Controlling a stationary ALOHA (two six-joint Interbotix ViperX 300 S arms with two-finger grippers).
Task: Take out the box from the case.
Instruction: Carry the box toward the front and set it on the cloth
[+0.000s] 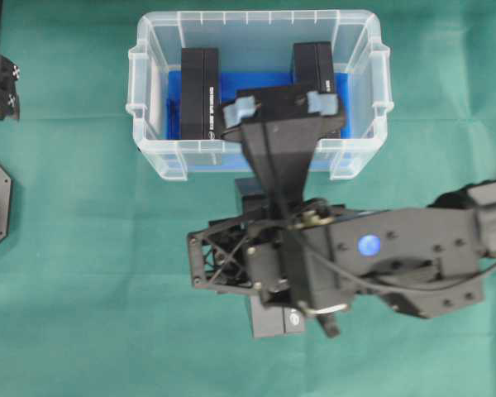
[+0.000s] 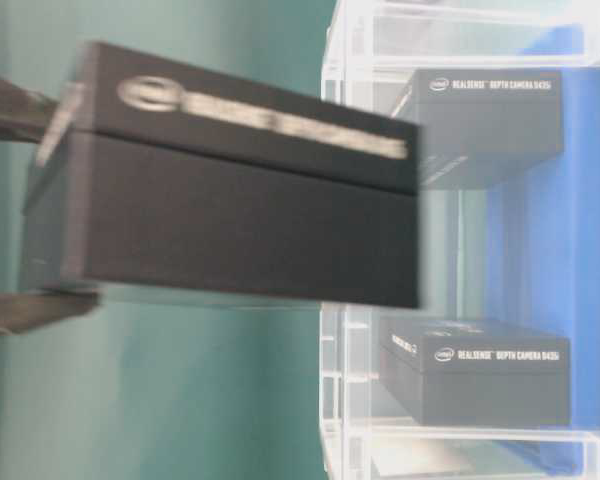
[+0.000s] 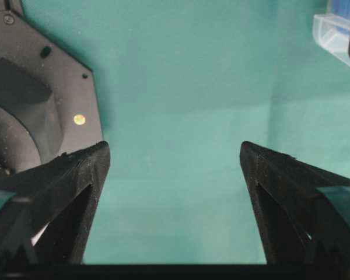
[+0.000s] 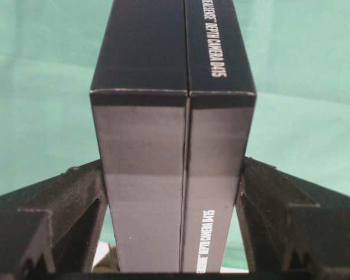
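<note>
The case [image 1: 153,50] is a clear plastic bin lined with blue cloth, at the back middle of the table. Two black boxes stand inside it, one on the left [image 1: 200,91] and one on the right [image 1: 314,64]. My right gripper [image 1: 281,107] is shut on a third black box [image 1: 274,93] and holds it above the green cloth in front of the case. In the right wrist view this box [image 4: 174,146] is pinched between both fingers [image 4: 70,204]. At table level the held box [image 2: 230,200] hangs blurred, left of the case [image 2: 345,330]. My left gripper [image 3: 175,157] is open, with nothing between its fingers.
The held black box [image 1: 273,318] shows under the right arm. The left gripper [image 1: 0,87] sits at the far left edge, beside a black arm base [image 3: 23,105]. A corner of the case [image 3: 335,32] shows at the top right of the left wrist view.
</note>
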